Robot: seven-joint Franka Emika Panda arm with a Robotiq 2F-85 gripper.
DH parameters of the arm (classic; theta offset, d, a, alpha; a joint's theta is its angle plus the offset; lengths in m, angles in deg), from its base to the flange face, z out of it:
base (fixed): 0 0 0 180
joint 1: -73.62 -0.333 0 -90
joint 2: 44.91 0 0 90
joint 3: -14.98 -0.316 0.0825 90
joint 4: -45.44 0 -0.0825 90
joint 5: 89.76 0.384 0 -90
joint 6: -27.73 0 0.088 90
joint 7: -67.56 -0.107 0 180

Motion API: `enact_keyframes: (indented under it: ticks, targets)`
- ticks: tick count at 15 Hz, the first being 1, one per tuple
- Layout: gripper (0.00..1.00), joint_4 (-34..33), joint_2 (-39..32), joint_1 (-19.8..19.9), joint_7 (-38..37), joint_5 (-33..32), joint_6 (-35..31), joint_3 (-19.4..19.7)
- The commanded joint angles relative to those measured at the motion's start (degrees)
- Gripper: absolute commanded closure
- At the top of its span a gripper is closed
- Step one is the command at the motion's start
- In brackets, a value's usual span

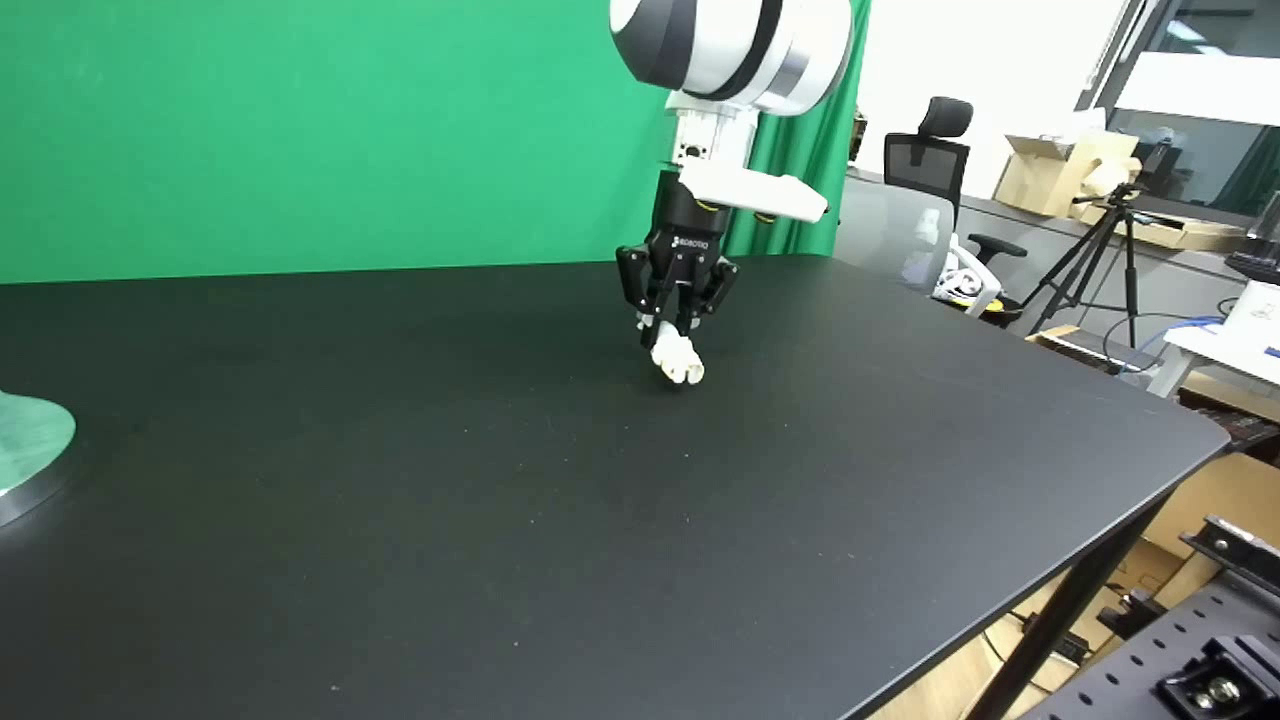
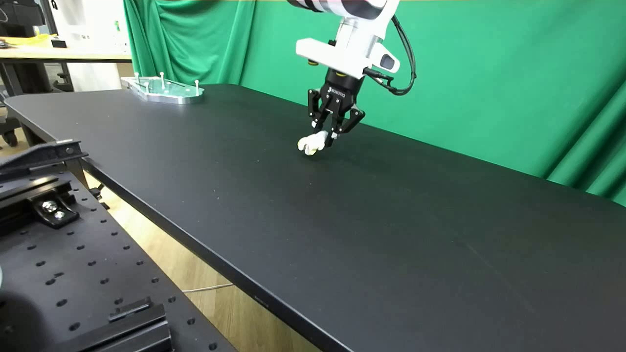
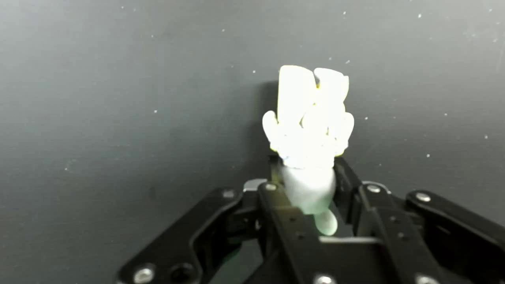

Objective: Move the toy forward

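The toy is a small white lumpy figure. It shows in both exterior views and large and overexposed in the wrist view. My gripper points down toward the table's far side, and it also shows in an exterior view. In the wrist view the two fingers press on both sides of the toy's narrower end. The wider lumpy end sticks out past the fingertips, tilted. A dark shadow lies under the toy, close to the table; whether it touches the table I cannot tell.
A black table spreads around the gripper, with a green backdrop behind it. A pale green disc stands at the table's left. A clear plate with upright pegs sits at a far corner. A perforated black plate lies beyond the near edge.
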Motion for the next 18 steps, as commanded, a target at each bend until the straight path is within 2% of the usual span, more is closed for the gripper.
enact_keyframes:
  ticks: [1,2,3,4,10,15,18]
  targets:
    - [0.9,-3.4,-2.7,-0.1,-2.6,-1.2,1.5,1.0]
    - [0.77,-3.8,-3.1,0.0,-2.4,-1.3,2.0,1.0]
    - [0.4,-4.0,-3.3,0.1,-2.0,-1.1,2.2,0.9]
    - [0.39,-3.9,-3.3,0.1,-1.9,-1.1,1.9,0.8]
    - [0.0,0.8,1.4,-2.1,-2.5,-2.6,-2.1,0.8]
    - [0.0,7.2,7.8,-4.9,-5.0,-5.0,-6.0,1.0]
    - [0.0,11.5,12.0,-7.5,-9.0,-8.9,-7.7,2.3]
